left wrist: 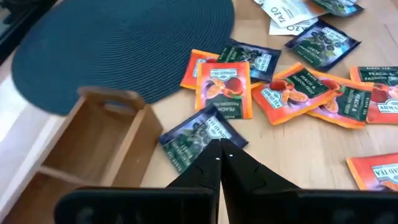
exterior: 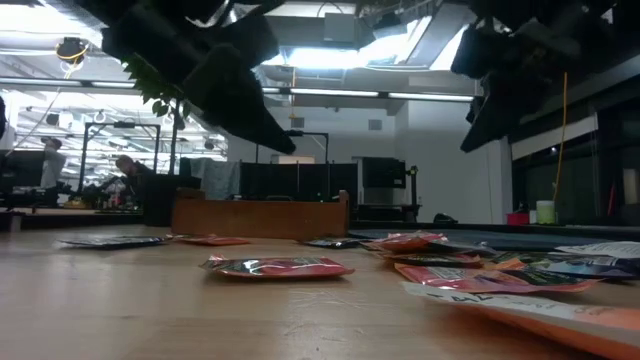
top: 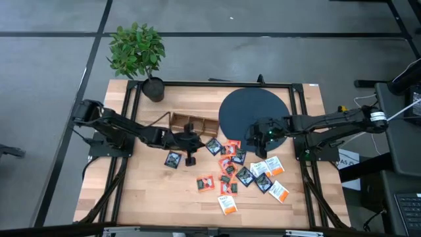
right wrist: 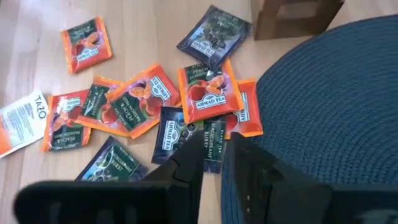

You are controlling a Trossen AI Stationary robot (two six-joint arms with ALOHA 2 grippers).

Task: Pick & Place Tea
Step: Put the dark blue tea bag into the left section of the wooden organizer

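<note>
- Tea sachets [top: 245, 172] scattered flat on wooden table [top: 145, 197], in front and front-left of black round mat [top: 253, 113]; square, so no long axis; corners point every which way.
- One dark sachet [top: 172, 160] lies apart, to the left.
- L gripper [left wrist: 219, 163] just beside wooden tray [top: 192, 123], fingers pressed together over dark sachet [left wrist: 200, 135], nothing held.
- R gripper [right wrist: 212, 163] at mat edge, jaws slightly spread, empty.

You see glossy foil-like sachets [left wrist: 218, 89] on a smooth pale wooden table [top: 145, 191], a matt woven disc [right wrist: 323, 112] at their 12 o'clock, a plain wooden tray [left wrist: 93, 146]
</note>
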